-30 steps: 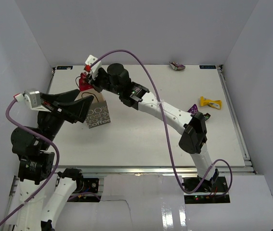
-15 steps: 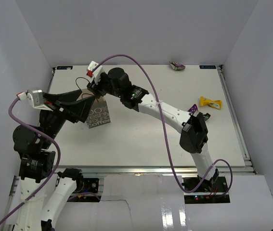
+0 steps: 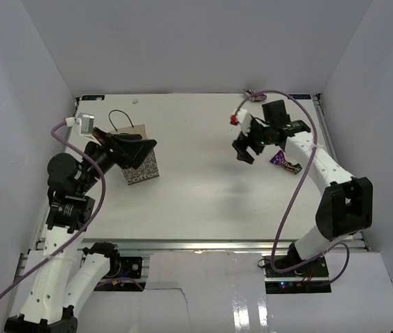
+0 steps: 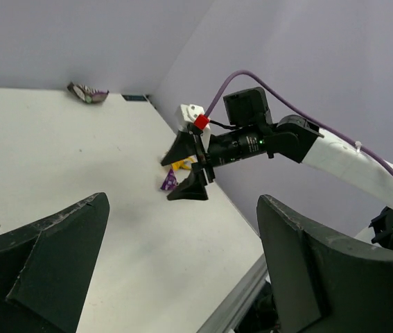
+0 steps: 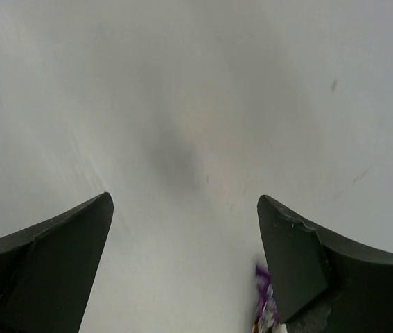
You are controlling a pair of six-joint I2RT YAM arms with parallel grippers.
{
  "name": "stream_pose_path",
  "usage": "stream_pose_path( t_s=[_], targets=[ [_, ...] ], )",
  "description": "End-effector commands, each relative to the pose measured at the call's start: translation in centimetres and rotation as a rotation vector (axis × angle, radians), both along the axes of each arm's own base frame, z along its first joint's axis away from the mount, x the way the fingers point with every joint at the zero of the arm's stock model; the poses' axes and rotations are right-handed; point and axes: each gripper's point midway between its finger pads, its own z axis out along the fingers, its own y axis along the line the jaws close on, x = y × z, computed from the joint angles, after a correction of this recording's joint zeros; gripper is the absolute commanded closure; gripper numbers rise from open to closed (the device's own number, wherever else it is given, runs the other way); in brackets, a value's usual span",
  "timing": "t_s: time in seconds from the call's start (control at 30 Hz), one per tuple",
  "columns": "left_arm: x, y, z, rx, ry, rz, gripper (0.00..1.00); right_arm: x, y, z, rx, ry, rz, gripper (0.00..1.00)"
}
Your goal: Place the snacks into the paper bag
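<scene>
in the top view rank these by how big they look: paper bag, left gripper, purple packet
1. paper bag, partly covered
2. left gripper, nearly as big, but it is raised nearer the camera, so that gap is unsure
3. purple packet, clearly smallest

You are working in a robotics lab test cell. Plain white panels [image 3: 182, 41] enclose a bare white table [image 3: 196, 201] on three sides. The left arm [image 3: 68, 184] and right arm [image 3: 324, 163] mount on an aluminium rail [image 3: 203, 244] at the table's near edge, trailing loose purple cables [image 3: 287, 208].
</scene>
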Motion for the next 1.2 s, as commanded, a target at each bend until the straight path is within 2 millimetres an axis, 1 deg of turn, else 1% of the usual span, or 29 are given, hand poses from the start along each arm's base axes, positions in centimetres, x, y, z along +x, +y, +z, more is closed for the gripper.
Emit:
stream_pose_path(
  t_s=[0.0,0.03,0.07,0.1,0.13,0.17,0.2,0.23,0.27,0.3,0.37,0.4,0.43,0.47,0.5,0.53,0.6,0.67,0.7,0.73,0.83,0.9,1.0,1.03,1.1,1.13,1.17],
  targets=[
    [0.7,-1.5,-0.3,-0.013,0.017,-0.104,0.02,-4.1,-8.6,-4.3,-0.077,0.162,-0.027,0.10],
    [0.9,-1.8,-0.4,-0.014,0.024,-0.117,0.02,-3.7,-12.2,-4.1,-0.080,0.147,-0.103,0.10],
    [1.1,-2.0,-0.3,-0.018,0.019,-0.132,0.02,-3.5,-13.7,-4.0,-0.086,0.129,-0.118,0.10],
    [1.7,-2.5,-1.0,-0.013,0.045,-0.157,0.02,-3.3,-15.4,-3.8,-0.097,0.113,-0.134,0.10],
    [2.0,-2.6,-1.2,-0.016,0.052,-0.167,0.02,-3.0,-16.7,-4.1,-0.146,0.076,-0.084,0.09],
    [2.2,-2.8,-1.2,-0.022,0.054,-0.180,0.02,-2.8,-18.9,-4.4,-0.205,0.078,-0.117,0.09],
    [2.6,-3.2,-1.6,-0.022,0.072,-0.197,0.02,-2.5,-19.7,-4.8,-0.241,0.081,-0.121,0.08],
    [2.8,-3.3,-1.8,-0.024,0.083,-0.201,0.02,-2.3,-20.6,-6.0,-0.268,0.112,-0.115,0.08],
    [2.9,-3.5,-1.9,-0.025,0.090,-0.208,0.02,-1.9,-21.1,-6.4,-0.294,0.128,-0.118,0.06],
    [3.0,-3.8,-2.2,-0.025,0.102,-0.218,0.02,-2.2,-21.2,-8.0,-0.295,0.198,-0.112,0.05],
    [2.8,-4.0,-2.3,-0.025,0.105,-0.226,0.02,-2.1,-21.0,-8.9,-0.271,0.265,-0.127,0.00],
    [2.6,-4.2,-2.4,-0.029,0.111,-0.232,0.02,-1.5,-21.0,-8.9,-0.262,0.275,-0.143,0.00],
    [2.2,-4.1,-2.1,-0.033,0.100,-0.227,0.02,-1.2,-21.0,-9.8,-0.252,0.309,-0.158,0.03],
    [2.0,-3.9,-2.0,-0.036,0.098,-0.221,0.02,-0.9,-21.0,-10.2,-0.246,0.331,-0.192,0.07],
    [1.8,-3.8,-2.2,-0.037,0.098,-0.215,0.02,-0.2,-21.3,-10.3,-0.249,0.326,-0.213,0.08],
    [1.4,-3.5,-1.9,-0.042,0.089,-0.199,0.02,0.6,-21.5,-10.9,-0.253,0.318,-0.232,0.08],
    [1.0,-3.2,-2.0,-0.041,0.085,-0.183,0.02,1.3,-21.9,-11.8,-0.262,0.325,-0.259,0.10],
    [0.6,-2.9,-2.0,-0.044,0.081,-0.169,0.02,1.9,-21.8,-12.4,-0.258,0.322,-0.266,0.13],
    [0.6,-2.9,-2.1,-0.045,0.085,-0.166,0.02,1.7,-21.8,-13.2,-0.263,0.345,-0.264,0.15],
    [0.4,-2.9,-2.1,-0.048,0.087,-0.167,0.02,1.9,-21.7,-13.6,-0.275,0.342,-0.264,0.19],
    [0.4,-2.9,-2.1,-0.049,0.094,-0.169,0.02,1.4,-21.3,-15.2,-0.289,0.369,-0.268,0.24],
    [0.3,-2.9,-1.9,-0.049,0.091,-0.172,0.02,1.7,-21.3,-15.6,-0.291,0.354,-0.283,0.28],
    [0.1,-2.8,-1.5,-0.051,0.085,-0.168,0.02,1.1,-21.2,-16.4,-0.284,0.371,-0.285,0.35],
    [0.2,-2.8,-1.4,-0.052,0.083,-0.167,0.02,0.9,-21.1,-16.7,-0.284,0.378,-0.285,0.40],
    [-0.1,-2.7,-0.7,-0.056,0.069,-0.164,0.02,0.5,-21.0,-17.1,-0.282,0.389,-0.279,0.45],
    [-0.2,-2.6,-0.3,-0.058,0.060,-0.162,0.02,0.4,-20.9,-17.1,-0.276,0.394,-0.280,0.50],
    [-0.3,-2.6,-0.1,-0.059,0.055,-0.159,0.02,0.2,-20.8,-17.3,-0.273,0.401,-0.279,0.52]
  ],
)
